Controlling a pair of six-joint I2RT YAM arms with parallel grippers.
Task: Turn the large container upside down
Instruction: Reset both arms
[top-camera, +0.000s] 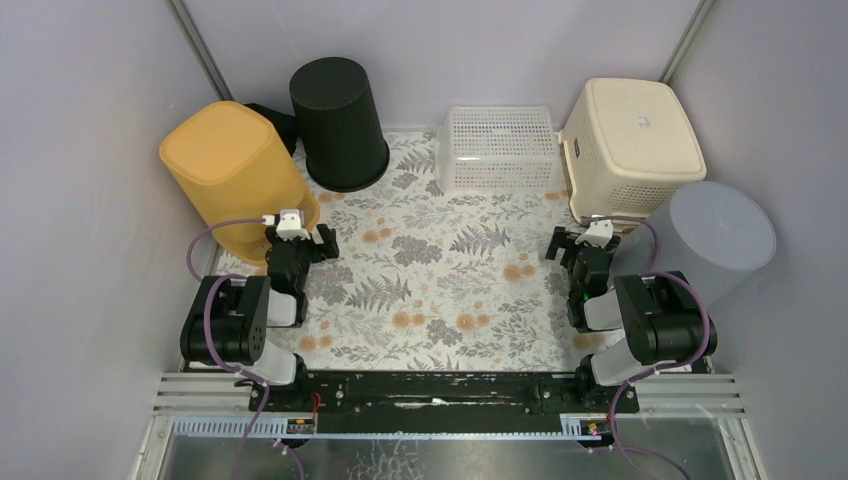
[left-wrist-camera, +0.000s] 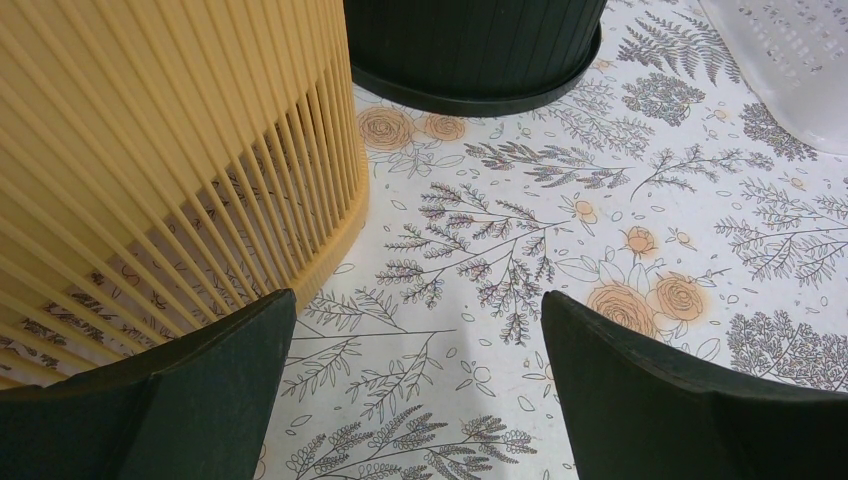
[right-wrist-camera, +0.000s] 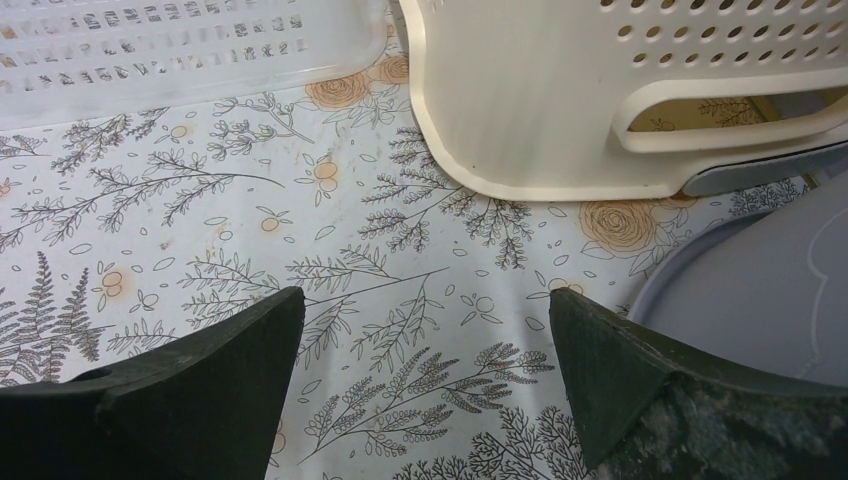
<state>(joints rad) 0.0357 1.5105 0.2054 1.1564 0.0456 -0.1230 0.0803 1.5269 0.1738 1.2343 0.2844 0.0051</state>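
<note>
Five plastic containers stand on the flower-patterned table (top-camera: 440, 280), all bottom up: a yellow slatted bin (top-camera: 235, 170) at the left, a black bin (top-camera: 338, 120) behind it, a white mesh basket (top-camera: 498, 150) at the back, and a cream laundry basket (top-camera: 630, 145) and a grey bin (top-camera: 715, 240) at the right. Yellow, cream and grey look largest; which one is meant I cannot tell. The left hand (top-camera: 298, 238) hangs wide open just beside the yellow slatted bin, holding nothing. The right hand (top-camera: 580, 245), equally spread and empty, hangs near the cream laundry basket, beside the grey bin.
</note>
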